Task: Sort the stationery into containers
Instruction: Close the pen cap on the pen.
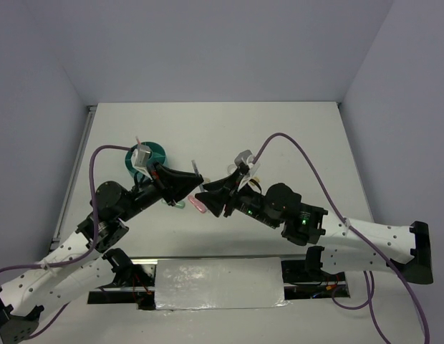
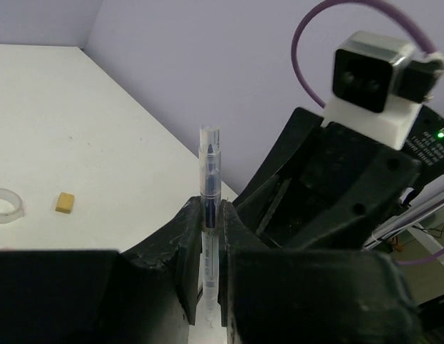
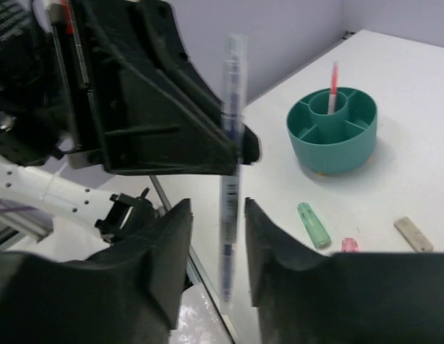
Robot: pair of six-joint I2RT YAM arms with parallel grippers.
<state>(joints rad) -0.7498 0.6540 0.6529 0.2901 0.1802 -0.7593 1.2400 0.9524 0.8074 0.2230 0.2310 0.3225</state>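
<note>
The left gripper (image 2: 210, 212) is clenched on a thin clear pen (image 2: 209, 165), held upright in the air to the right of the teal organiser cup (image 3: 344, 154) and clear of the surface (image 3: 408, 165). The right gripper (image 3: 216, 215) is released, its fingers standing apart on either side of the same pen. A red-pink pen (image 3: 333, 86) stands in the cup's central ring. A mint-green highlighter (image 3: 314, 225) and a pink highlighter (image 3: 349, 245) lie on the surface near the cup.

Clear glossy plastic pen (image 2: 210, 168); matt black plastic fingers (image 2: 180, 251); smooth teal plastic cup (image 3: 338, 154) (slightly shiny).
</note>
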